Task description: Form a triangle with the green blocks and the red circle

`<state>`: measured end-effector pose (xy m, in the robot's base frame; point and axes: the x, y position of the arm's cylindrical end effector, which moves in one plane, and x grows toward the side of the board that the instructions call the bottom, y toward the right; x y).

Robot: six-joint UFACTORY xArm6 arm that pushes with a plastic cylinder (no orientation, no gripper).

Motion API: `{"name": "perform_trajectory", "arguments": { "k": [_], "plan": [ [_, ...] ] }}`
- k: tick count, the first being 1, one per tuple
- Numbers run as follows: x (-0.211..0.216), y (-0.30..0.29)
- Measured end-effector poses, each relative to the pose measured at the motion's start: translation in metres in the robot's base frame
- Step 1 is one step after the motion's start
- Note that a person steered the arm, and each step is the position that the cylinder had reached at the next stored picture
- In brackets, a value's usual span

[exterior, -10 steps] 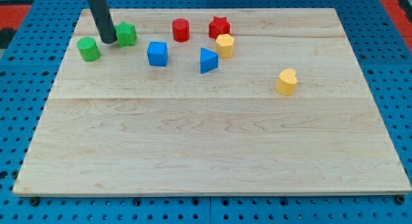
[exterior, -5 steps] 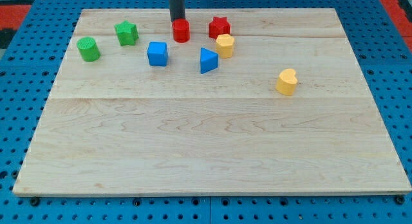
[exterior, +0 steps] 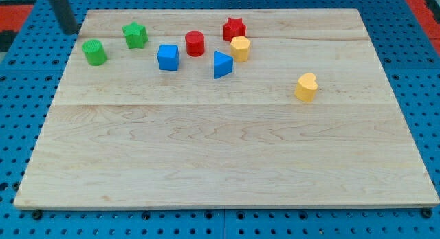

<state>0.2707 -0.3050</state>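
While my tip sits off the wooden bench at the view's top left, the stock reads as follows.

Tip position: over the blue pegboard, just beyond the bench's top-left corner, up and left of the green cylinder, touching no block.
Claw: the rod carries no claw, so a released or clenched state cannot be told.
Green cylinder: near the bench's left edge, upright.
Green star: up and right of the green cylinder, apart from it.
Red cylinder: the task's red circle; right of the green star, between the blue cube and the red star, touching neither.
Blue cube: below and between the green star and red cylinder.
Blue triangle: right of the blue cube, just below-left of the yellow hexagon-like block.
Red star: near the bench's top edge.
Yellow hexagon-like block: just below the red star, seemingly touching it.
Yellow heart: well apart, toward the view's right.
Writing, brands, labels: none readable.
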Motion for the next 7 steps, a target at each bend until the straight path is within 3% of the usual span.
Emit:
{"name": "perform_trajectory", "arguments": {
  "k": [2, 4, 7],
  "plan": [
    [0.086, 0.029],
    [0.026, 0.071],
    [-0.013, 0.153]
  ]
}}
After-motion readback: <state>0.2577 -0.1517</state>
